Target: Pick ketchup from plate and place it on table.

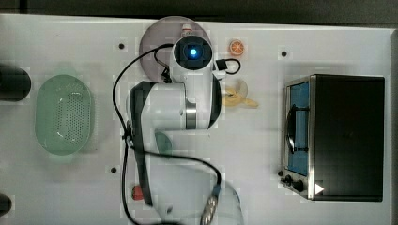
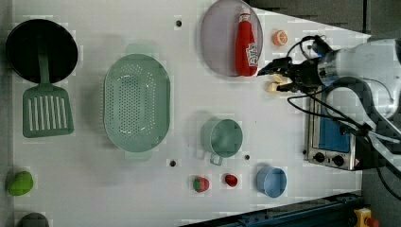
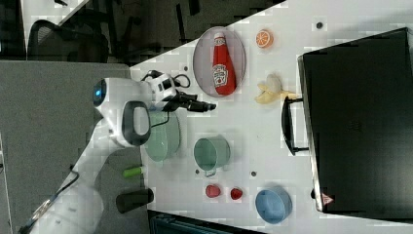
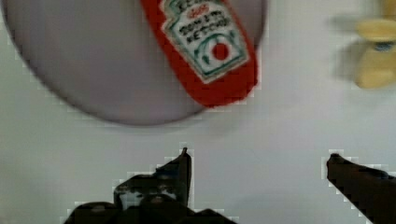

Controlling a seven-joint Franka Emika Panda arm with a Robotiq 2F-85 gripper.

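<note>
Ketchup (image 2: pixel 246 45) lies flat on its side on the plate (image 2: pixel 218 42), cap toward the far table edge, base end reaching up to the plate rim on the side facing the arm. In the wrist view the bottle's base (image 4: pixel 205 51) comes right up to the rim. Lying flat, its long sides are the faces offered for a pinch from above.

Gripper (image 4: pixel 257 163) is spread wide, nothing between the fingers. It hovers over bare table just short of the plate rim, fingers pointing toward the bottle base; in the left view it (image 2: pixel 279 75) sits just beside the bottle's lower end, apart from it. Judgement: approach stage, grasp not yet made. The wide opening looks ample to straddle the bottle across its width.

Edges and room:
- Banana (image 2: pixel 276 85) lies close to the gripper, on the left view's right of the plate. Tightest neighbour; likely to be nudged if the fingers swing that way.
- Orange slice (image 2: pixel 280 37) near the plate's far side, clear of the approach line.
- Toaster oven (image 1: pixel 335 136) well apart from the plate.
- Green basket (image 2: pixel 137 101) and green cup (image 2: pixel 222 137) stand away from the plate. Between plate, basket and cup is open white table, a reasonable place to set the bottle down.
- The plate rim is low, so a short lift should clear it.
</note>
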